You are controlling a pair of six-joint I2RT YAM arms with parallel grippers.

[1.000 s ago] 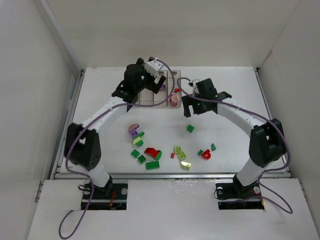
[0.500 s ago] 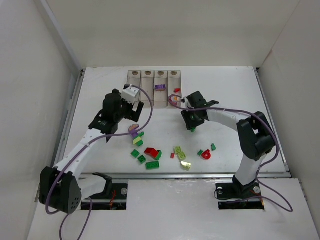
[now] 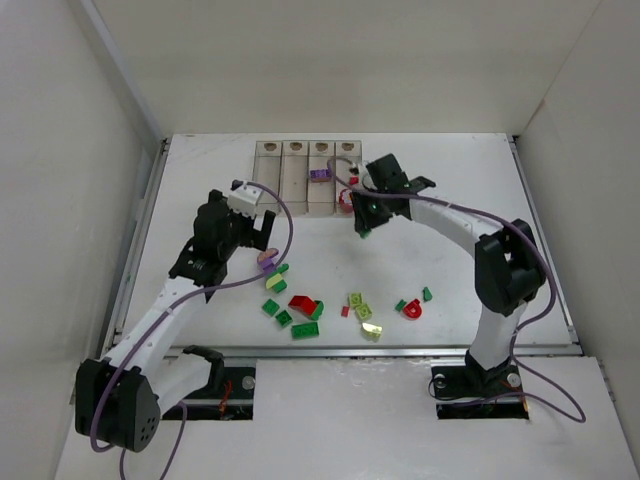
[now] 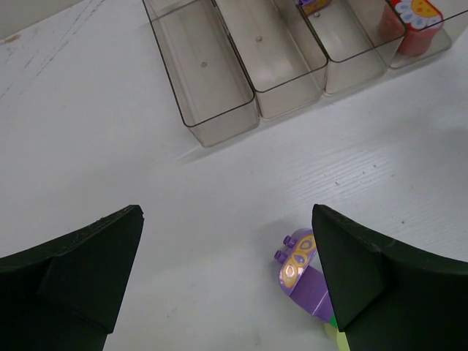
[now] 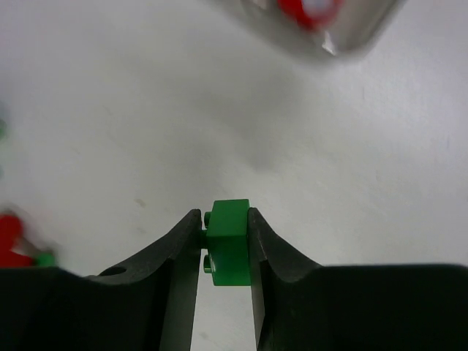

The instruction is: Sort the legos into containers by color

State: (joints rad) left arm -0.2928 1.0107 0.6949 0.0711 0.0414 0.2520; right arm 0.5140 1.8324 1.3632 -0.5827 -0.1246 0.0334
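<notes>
My right gripper (image 5: 225, 219) is shut on a dark green lego (image 5: 228, 241), held above the white table. In the top view that gripper (image 3: 365, 222) hangs just in front of the right end of the containers (image 3: 270, 165), a row of clear boxes. My left gripper (image 4: 227, 248) is open and empty, low over the table in front of the containers (image 4: 219, 121). A purple lego with a yellow pattern (image 4: 301, 270) lies by its right finger (image 4: 358, 270). One box holds a purple lego (image 3: 320, 174); the rightmost holds red pieces (image 3: 347, 195).
Loose legos lie in the near middle of the table: green ones (image 3: 305, 330), a red one (image 3: 301, 303), yellow-green ones (image 3: 360, 305) and another red one (image 3: 411, 310). White walls close in the table on the left, right and back.
My right gripper came down, shut on the green lego and carried it back toward the containers. My left arm drew away from the containers to the purple lego, still open.
</notes>
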